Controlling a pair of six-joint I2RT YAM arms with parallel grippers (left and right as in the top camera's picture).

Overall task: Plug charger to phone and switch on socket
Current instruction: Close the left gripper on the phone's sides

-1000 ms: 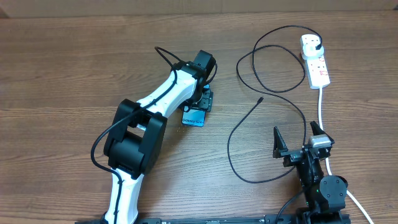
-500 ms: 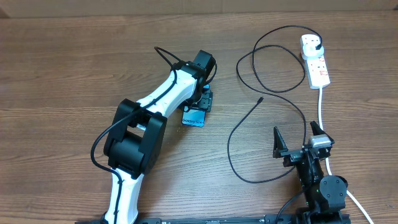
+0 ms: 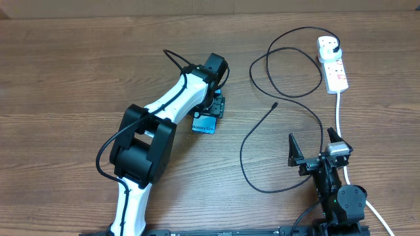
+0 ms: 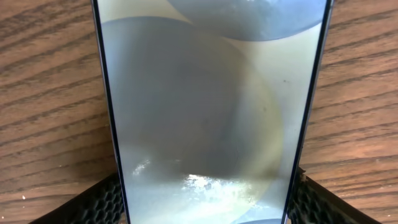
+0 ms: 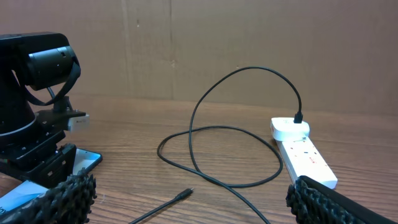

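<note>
While the left gripper (image 3: pixel 212 108) is reaching over the middle of the tabletop (image 3: pixel 79 59), it is grasping the phone (image 4: pixel 205 106) across its width, with its fingers (image 4: pixel 93 202) sitting against both long edges at the bottom corners of the left wrist view. The phone is lying flat and screen up, its long axis running top to bottom in that view. From overhead only its lower end is showing below the gripper, tilted slightly off vertical. The right gripper (image 3: pixel 313 145) is standing wide open at the lower right of the overhead frame, holding nothing. The charger (image 3: pixel 252 141) is looping across the right half of the tabletop. Its small connector (image 3: pixel 274 104) is lying loose, well to the right of the phone and pointing toward the upper right. Its white plug (image 3: pixel 336 47) is sitting in the socket (image 3: pixel 335 71) at the upper right.
</note>
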